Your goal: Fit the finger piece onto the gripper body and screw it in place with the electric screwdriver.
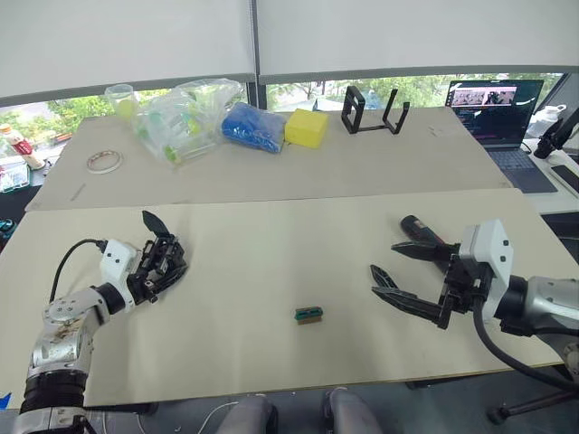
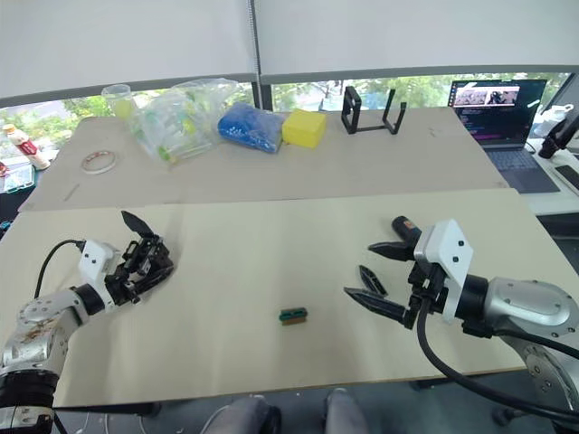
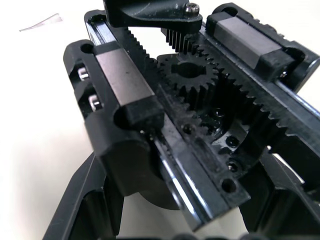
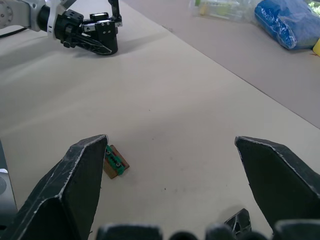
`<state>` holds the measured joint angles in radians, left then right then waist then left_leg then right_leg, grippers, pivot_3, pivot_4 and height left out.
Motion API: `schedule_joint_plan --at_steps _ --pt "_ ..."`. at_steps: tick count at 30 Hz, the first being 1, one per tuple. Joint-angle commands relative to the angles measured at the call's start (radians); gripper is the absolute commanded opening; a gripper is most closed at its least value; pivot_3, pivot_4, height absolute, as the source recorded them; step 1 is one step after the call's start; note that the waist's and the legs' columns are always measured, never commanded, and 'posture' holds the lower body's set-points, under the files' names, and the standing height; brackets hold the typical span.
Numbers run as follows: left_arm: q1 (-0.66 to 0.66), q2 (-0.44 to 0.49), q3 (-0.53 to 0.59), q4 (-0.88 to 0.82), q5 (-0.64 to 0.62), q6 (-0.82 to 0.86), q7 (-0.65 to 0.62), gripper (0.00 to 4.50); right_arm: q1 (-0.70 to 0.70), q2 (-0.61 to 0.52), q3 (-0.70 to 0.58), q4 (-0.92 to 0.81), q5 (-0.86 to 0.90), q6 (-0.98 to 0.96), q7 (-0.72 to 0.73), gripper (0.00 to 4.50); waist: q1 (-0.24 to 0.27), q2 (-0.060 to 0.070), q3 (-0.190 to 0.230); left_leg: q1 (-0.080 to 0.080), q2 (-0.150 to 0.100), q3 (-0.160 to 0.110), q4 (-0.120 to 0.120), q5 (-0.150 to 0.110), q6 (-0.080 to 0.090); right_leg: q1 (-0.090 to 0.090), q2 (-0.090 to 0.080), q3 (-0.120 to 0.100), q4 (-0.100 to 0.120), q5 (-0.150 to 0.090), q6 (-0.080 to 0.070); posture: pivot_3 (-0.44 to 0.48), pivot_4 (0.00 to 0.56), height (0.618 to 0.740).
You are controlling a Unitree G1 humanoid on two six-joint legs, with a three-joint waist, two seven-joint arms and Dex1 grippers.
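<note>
The gripper body (image 1: 167,258) is a black block with racks and a gear (image 3: 187,80); its pointed finger (image 1: 152,221) sticks up. It is moving at the near table's left side, with my left gripper (image 1: 161,269) shut on it. At the right, my right gripper (image 1: 384,268) hovers open well above the table. The finger piece (image 2: 371,278), a small black blade, lies flat on the table between and under its fingertips (image 4: 85,170). The electric screwdriver (image 1: 418,228), black with red marks, lies just behind the right gripper, mostly hidden by it.
A tiny green-and-brown block (image 1: 308,314) lies mid-table near the front edge. On the far table stand a black open-frame stand (image 1: 374,110), a yellow block (image 1: 306,127), a blue bag (image 1: 251,127), clear plastic bags (image 1: 181,117), a tape roll (image 1: 104,161) and a laptop (image 1: 496,110).
</note>
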<state>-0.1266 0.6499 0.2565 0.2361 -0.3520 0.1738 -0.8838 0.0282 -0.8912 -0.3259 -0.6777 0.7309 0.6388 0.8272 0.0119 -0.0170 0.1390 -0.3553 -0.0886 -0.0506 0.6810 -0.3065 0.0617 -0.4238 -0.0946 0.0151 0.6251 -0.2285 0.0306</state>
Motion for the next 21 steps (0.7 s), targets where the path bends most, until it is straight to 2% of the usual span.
schedule_joint_plan --at_steps 1,6,12,16,21 --pt "0.034 -0.039 -0.025 -0.214 -0.044 0.05 0.032 2.34 0.009 0.01 -0.016 -0.03 -0.001 -0.032 -0.001 4.5 0.002 0.0 0.0 0.0 0.0 0.0 0.0 0.0 0.0 0.0 0.0 0.0 0.0 0.0 0.0 0.0 0.15 0.74" --pt "0.085 -0.12 -0.133 -0.468 -0.011 0.204 0.159 2.34 0.049 0.024 -0.015 -0.053 -0.017 -0.045 -0.004 4.5 0.016 -0.001 0.001 -0.004 -0.001 -0.001 0.004 0.0 0.001 0.0 0.0 -0.001 0.0 0.0 0.001 0.0 0.15 0.74" --pt "0.118 -0.215 -0.29 -0.683 0.024 0.334 0.302 2.34 0.129 0.042 -0.017 -0.107 -0.018 -0.049 -0.011 4.5 0.015 -0.002 0.001 -0.004 0.0 -0.001 0.004 0.0 0.0 -0.001 0.001 0.0 0.001 0.0 0.001 0.0 0.15 0.74" --pt "0.102 -0.27 -0.361 -0.724 0.063 0.355 0.375 2.34 0.16 0.051 -0.022 -0.143 -0.011 -0.038 -0.031 4.5 0.015 -0.002 0.001 -0.004 0.0 0.0 0.004 0.0 0.0 -0.001 0.001 0.0 0.001 0.0 0.001 0.0 0.15 0.74" --pt "0.011 -0.348 -0.466 -0.666 0.151 0.346 0.449 2.34 0.159 0.051 -0.007 -0.149 -0.041 -0.041 -0.068 4.5 0.025 -0.002 0.001 -0.004 0.0 0.0 0.005 0.002 -0.002 -0.001 0.002 0.0 0.002 0.001 0.001 0.0 0.15 0.74"
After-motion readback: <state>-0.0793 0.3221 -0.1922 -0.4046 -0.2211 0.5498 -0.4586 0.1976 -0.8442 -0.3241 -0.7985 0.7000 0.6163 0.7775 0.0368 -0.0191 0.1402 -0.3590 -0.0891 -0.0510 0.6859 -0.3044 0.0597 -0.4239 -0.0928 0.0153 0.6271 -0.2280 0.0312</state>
